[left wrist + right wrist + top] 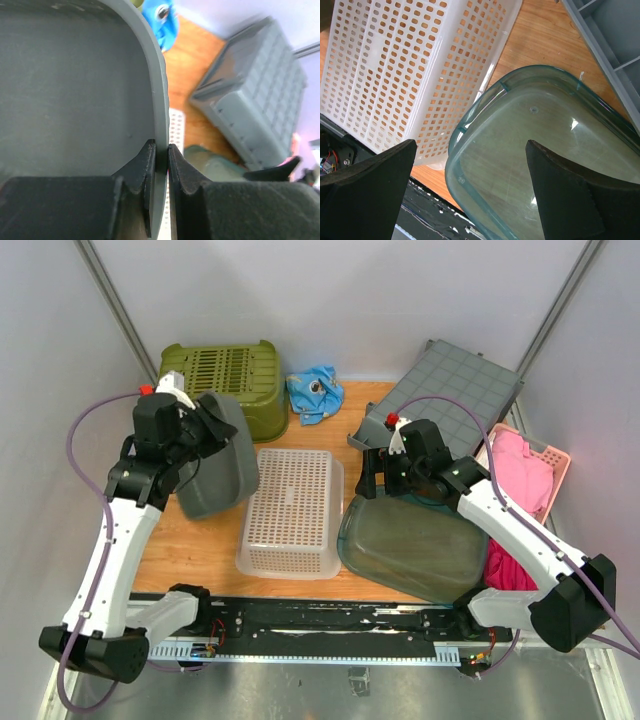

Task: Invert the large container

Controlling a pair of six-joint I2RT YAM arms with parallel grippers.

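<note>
One pinch: left tool (161,150) clamps grey container (75,100) rim; right tool (471,150) spread wide.

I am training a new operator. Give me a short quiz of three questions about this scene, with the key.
1. True or false: the left gripper is shut on the wall of the gray bin.
2. Which basket lies between the two arms? A) green basket B) white perforated basket C) pink basket
3. Which container does the open right gripper hover over?
Key: 1 true; 2 B; 3 the clear container.
</note>
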